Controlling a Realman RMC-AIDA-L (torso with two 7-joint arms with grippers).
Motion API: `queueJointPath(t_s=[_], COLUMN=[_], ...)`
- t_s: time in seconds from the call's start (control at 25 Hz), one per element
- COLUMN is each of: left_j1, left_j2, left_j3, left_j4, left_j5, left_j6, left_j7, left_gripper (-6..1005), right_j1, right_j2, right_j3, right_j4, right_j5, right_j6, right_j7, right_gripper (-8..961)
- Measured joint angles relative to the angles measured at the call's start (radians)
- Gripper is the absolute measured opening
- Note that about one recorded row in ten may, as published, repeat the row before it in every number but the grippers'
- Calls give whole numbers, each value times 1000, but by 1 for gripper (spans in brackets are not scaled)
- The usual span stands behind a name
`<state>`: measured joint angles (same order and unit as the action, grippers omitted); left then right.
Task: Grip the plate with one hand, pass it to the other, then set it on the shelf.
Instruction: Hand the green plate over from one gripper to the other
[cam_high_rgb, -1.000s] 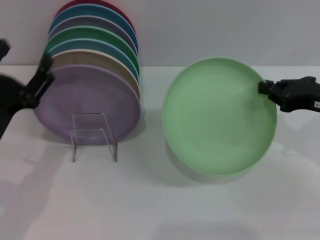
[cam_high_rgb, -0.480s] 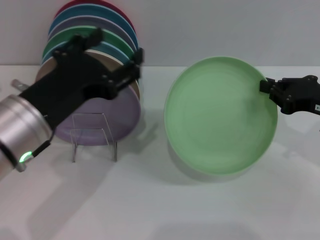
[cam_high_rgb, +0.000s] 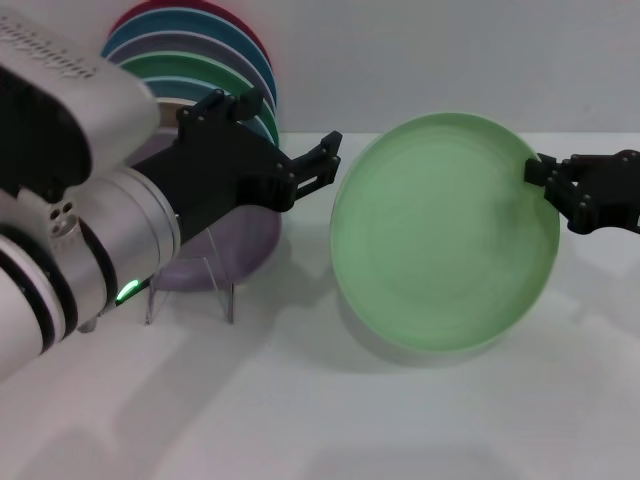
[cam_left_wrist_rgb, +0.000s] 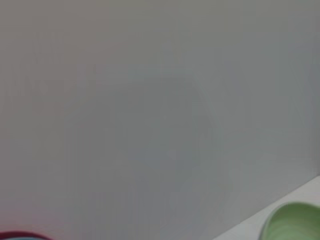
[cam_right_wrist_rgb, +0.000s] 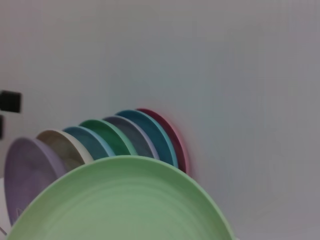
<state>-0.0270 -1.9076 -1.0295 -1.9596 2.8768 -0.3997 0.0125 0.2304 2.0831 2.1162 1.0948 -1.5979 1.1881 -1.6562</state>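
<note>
The pale mint-green plate (cam_high_rgb: 445, 240) stands tilted on edge above the table, right of centre. My right gripper (cam_high_rgb: 548, 185) is shut on its right rim. My left gripper (cam_high_rgb: 290, 135) is open, reaching in from the left, its fingertips just short of the plate's left rim and not touching it. The metal wire shelf (cam_high_rgb: 228, 292) stands on the table below my left arm, its top hidden by the arm. The plate also shows in the left wrist view (cam_left_wrist_rgb: 295, 222) and the right wrist view (cam_right_wrist_rgb: 120, 200).
A row of coloured plates (cam_high_rgb: 200, 45) leans against the back wall behind my left arm, with the lavender plate (cam_high_rgb: 255, 240) in front, just behind the shelf. The row also shows in the right wrist view (cam_right_wrist_rgb: 125, 135). White table (cam_high_rgb: 330, 420) in front.
My left arm has swung in from the far left, across the plate row and shelf, towards the mint plate's left rim. The plate and right gripper have shifted slightly right.
</note>
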Motion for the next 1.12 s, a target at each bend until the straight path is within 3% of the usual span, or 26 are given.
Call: queueJointPath(t_s=[0.16,0.4,0.64,0.76,1.12], left_j1=[-13,-57,-51,-64,-71], left_j2=[-50,-86,-142,-151,-152], left_j3=[-41,-119,-137,-141,-153], left_j4=[-3,21,45,68,102], left_j5=[-40,-251,-300,-302,-303], left_j6=[-81,-197,-235,-248,-241], left_j7=[62,222,340,361,364], left_gripper=[823,822,821,821,820], right_j1=[-4,-6,-1,13,24], right_j2=[0,1,0,1,0], right_j3=[0,-1,-1,-1,-26], right_j4=[-6,-60,-65,-76,-80], right_j5=[19,86,92,93,99], right_j6=[14,46,47,47,56], right_j7=[-28,-128,-141,-145,-145], right_gripper=[33,38,43,45,52])
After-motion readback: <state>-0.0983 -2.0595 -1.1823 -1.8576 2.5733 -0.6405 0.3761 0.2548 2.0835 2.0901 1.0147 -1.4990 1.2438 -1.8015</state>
